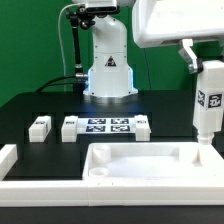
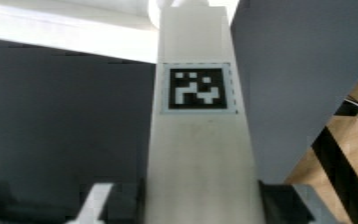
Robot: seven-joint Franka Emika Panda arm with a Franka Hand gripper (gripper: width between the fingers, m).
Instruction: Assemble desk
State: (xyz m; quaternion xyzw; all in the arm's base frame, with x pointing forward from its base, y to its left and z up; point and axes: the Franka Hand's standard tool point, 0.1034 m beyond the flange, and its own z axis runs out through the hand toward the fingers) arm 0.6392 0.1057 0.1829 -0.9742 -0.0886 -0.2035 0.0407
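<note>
The gripper [image 2: 185, 205] is clamped on a white tagged desk leg [image 1: 208, 100], holding it upright with its lower end at the far corner of the tray-like desk top [image 1: 140, 148] on the exterior view's right, apparently to seat it in that corner.

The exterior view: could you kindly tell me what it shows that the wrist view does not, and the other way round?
Only the exterior view shows the marker board, the loose legs lying beside that board, and the robot's base. Only the wrist view shows the tag close enough to read its pattern, plus a wood-coloured strip at one edge. Both show the upright tagged leg and some of the desk top.
</note>
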